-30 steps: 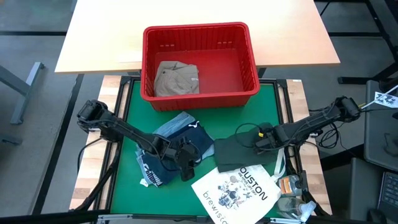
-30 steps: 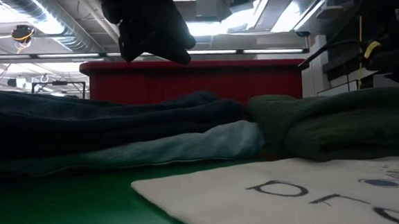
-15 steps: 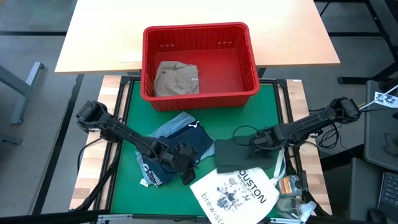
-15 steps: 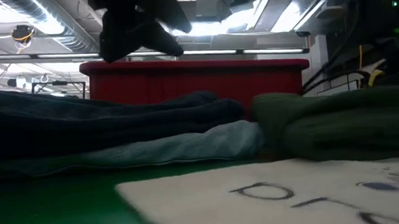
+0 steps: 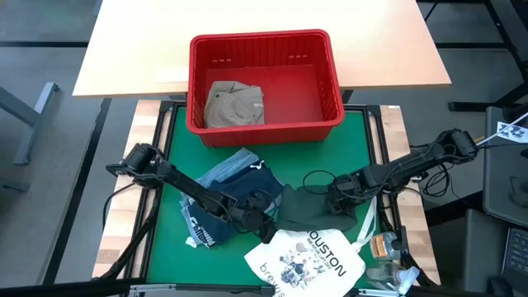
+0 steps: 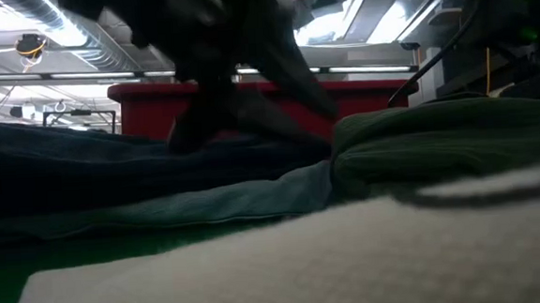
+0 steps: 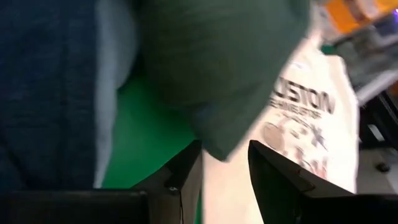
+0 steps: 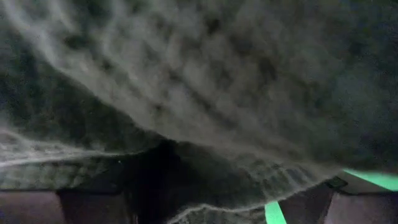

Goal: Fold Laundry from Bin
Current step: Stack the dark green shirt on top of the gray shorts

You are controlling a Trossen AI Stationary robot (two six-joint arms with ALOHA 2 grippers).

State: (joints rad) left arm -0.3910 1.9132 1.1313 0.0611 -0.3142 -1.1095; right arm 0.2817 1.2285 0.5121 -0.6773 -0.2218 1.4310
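A dark green garment (image 5: 312, 210) lies bunched on the green mat, partly over the white tote bag (image 5: 305, 262). Light blue denim (image 5: 228, 169) and a navy garment (image 5: 216, 213) lie to its left. A khaki garment (image 5: 235, 105) rests on the floor of the red bin (image 5: 264, 40) at the far edge. My left gripper (image 5: 266, 211) is open and low at the green garment's left corner (image 7: 214, 146). My right gripper (image 5: 340, 196) points steeply down, open, into the garment's right part (image 8: 199, 93). My left gripper's fingers (image 7: 277, 177) stand on either side of the green garment's left corner, coming slanting down from the table's left. I cannot tell whether they touch it. My right gripper's open fingers (image 8: 323, 202) come from above into the green garment's right part, with knit cloth bunched between them. The garment lies on the mat and the tote.
A black cable (image 5: 318, 177) loops over the mat beside the green garment. Small orange and white items (image 5: 384, 246) crowd the near right corner. A light wooden tabletop (image 5: 148, 49) carries the bin beyond the mat's far edge.
My left gripper has sunk, rolled and gone toward the table's right, to the green garment's corner. My right gripper has dropped and shifted left into that garment. The garment has bunched up from a flat rectangle, and the tote has slid toward the left and the near edge.
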